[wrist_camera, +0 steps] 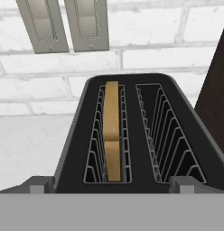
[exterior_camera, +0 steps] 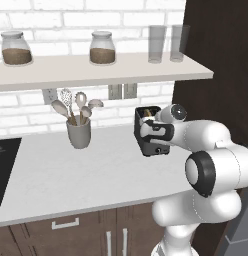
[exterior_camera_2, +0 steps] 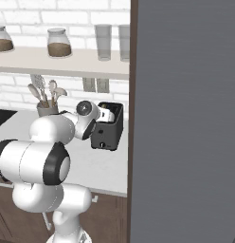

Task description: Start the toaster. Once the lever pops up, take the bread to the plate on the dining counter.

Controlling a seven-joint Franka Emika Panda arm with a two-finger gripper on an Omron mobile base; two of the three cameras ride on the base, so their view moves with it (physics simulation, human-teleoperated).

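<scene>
The dark-grey toaster (exterior_camera: 157, 148) (exterior_camera_2: 109, 134) (wrist_camera: 132, 90) stands on the white worktop by the brick wall. The bread (wrist_camera: 112, 131), a tan slice, sits upright in the left slot; the right slot is empty. My gripper (exterior_camera: 149, 129) (exterior_camera_2: 108, 115) (wrist_camera: 112, 186) hovers just over the toaster's near end, pointing down at the slots. It is open, with the fingertips (wrist_camera: 38, 185) wide apart on either side of the toaster top and nothing between them. The lever shows on the toaster's front face. The plate and the dining counter are out of view.
A grey utensil cup (exterior_camera: 79, 133) (exterior_camera_2: 45, 109) stands left of the toaster. A shelf (exterior_camera: 96, 70) above carries jars and glasses. Wall outlets (wrist_camera: 64, 25) sit behind the toaster. A dark tall cabinet (exterior_camera: 216, 60) (exterior_camera_2: 185, 118) closes in the right side. A black cooktop (exterior_camera: 3, 165) lies far left.
</scene>
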